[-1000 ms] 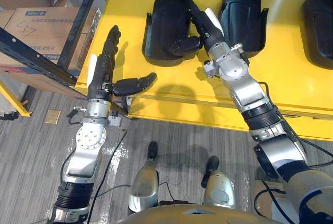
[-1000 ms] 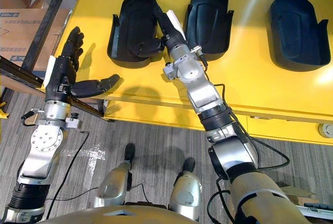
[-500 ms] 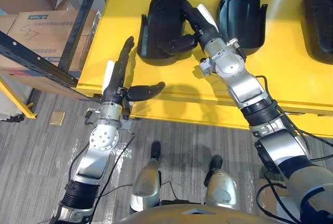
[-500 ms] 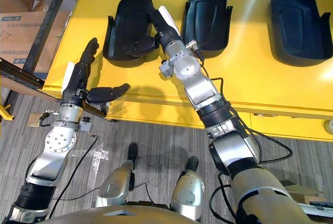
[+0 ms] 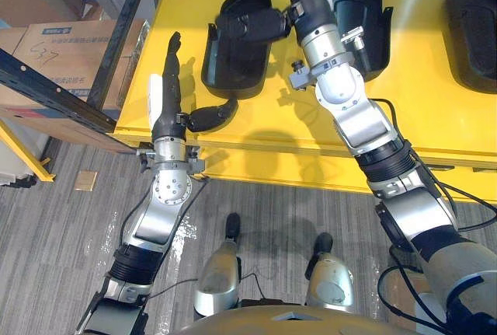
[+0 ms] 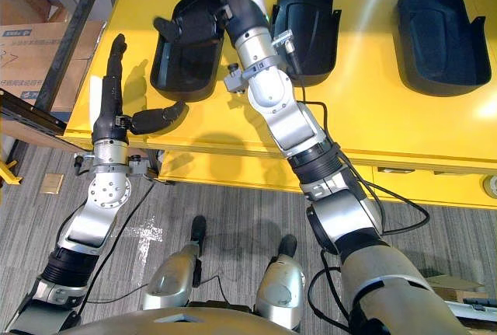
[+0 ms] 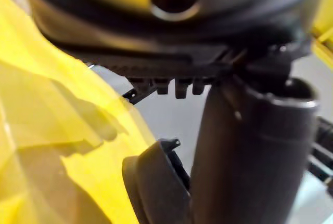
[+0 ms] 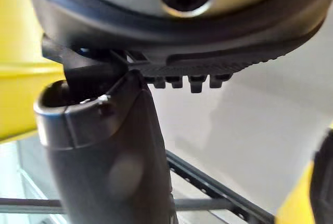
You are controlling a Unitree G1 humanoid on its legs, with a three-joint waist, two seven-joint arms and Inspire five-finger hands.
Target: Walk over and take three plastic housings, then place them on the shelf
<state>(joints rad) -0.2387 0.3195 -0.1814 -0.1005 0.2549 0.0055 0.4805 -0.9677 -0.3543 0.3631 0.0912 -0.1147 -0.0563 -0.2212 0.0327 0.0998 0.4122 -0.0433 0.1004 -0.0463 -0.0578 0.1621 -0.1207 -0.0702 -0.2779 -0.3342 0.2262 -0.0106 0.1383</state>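
Observation:
Three black plastic housings lie hollow side up on the yellow table: left, middle and right. My right hand reaches between the left and middle housings. Its fingers run straight past the view's top edge, and its thumb hangs above the left housing's far half. My left hand is open at the table's near left edge, fingers straight and pointing away. Its thumb touches the left housing's near rim.
A dark metal shelf frame stands left of the table, with cardboard boxes behind it. The grey floor runs along the table's near side.
My left hand moved right along the table edge until its thumb reached the left housing's rim. My right hand rose higher over the table, its thumb lifting above that housing. The camera shifted slightly.

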